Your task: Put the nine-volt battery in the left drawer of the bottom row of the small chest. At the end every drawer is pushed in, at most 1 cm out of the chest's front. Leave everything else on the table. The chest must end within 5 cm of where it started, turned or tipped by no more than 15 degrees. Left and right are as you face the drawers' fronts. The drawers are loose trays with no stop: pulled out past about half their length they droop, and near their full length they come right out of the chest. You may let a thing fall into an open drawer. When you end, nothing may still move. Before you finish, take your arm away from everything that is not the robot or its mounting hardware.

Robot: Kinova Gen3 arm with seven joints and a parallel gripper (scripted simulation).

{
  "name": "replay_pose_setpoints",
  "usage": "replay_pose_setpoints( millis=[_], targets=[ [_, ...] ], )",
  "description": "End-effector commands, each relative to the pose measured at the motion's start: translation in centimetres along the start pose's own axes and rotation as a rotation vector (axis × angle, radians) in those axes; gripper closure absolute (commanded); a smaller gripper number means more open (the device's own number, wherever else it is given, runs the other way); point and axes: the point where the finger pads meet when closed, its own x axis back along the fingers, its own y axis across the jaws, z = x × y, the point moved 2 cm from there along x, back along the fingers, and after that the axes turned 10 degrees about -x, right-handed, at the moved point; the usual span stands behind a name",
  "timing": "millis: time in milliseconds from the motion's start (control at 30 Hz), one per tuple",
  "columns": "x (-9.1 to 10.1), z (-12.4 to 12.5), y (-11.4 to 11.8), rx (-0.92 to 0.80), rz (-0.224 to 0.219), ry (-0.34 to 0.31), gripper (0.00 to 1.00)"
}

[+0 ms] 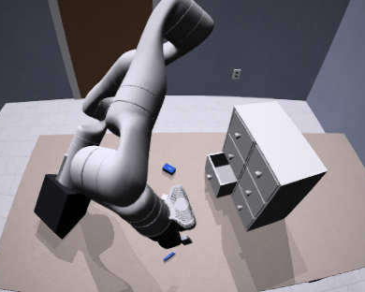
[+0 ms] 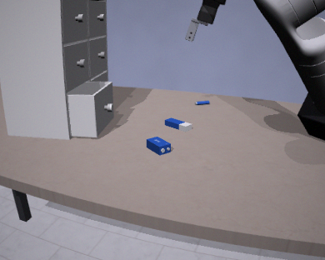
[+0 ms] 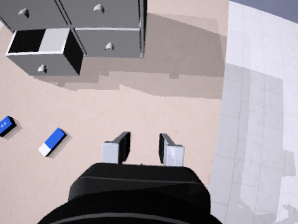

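The nine-volt battery (image 1: 169, 168) (image 2: 158, 145) (image 3: 6, 126) is a blue block lying flat on the table, in front of the chest (image 1: 273, 136) (image 2: 35, 62) (image 3: 107, 20). The left drawer of the bottom row (image 1: 214, 180) (image 2: 84, 114) (image 3: 55, 62) stands pulled well out and looks level; the part of its inside that shows is empty. The other drawers that show look pushed in. My gripper (image 1: 186, 240) (image 2: 190, 38) (image 3: 144, 142) is open with nothing between its fingers. It hangs high above the table, pointing down at a slant, well away from the battery.
A blue and white eraser-like block (image 2: 177, 124) (image 3: 52, 142) lies between the battery and a small blue cylinder (image 1: 169, 255) (image 2: 202, 102). In the top view the arm hides most of the block. The open drawer juts out from the chest's front, with its knob facing the arm's side.
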Motion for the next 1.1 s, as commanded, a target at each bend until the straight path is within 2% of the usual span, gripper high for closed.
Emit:
replay_pose_setpoints(
  millis=[0,367,733,1067],
  targets=[
    [0.5,0.5,0.0,0.011,-0.014,-0.063,0.33],
    [1.9,0.2,0.0,0.013,-0.038,-0.225,0.33],
    [2.4,0.1,0.0,0.012,-0.049,-0.287,0.33],
    [2.5,0.0,-0.1,0.009,-0.049,-0.299,0.33]
  ],
)
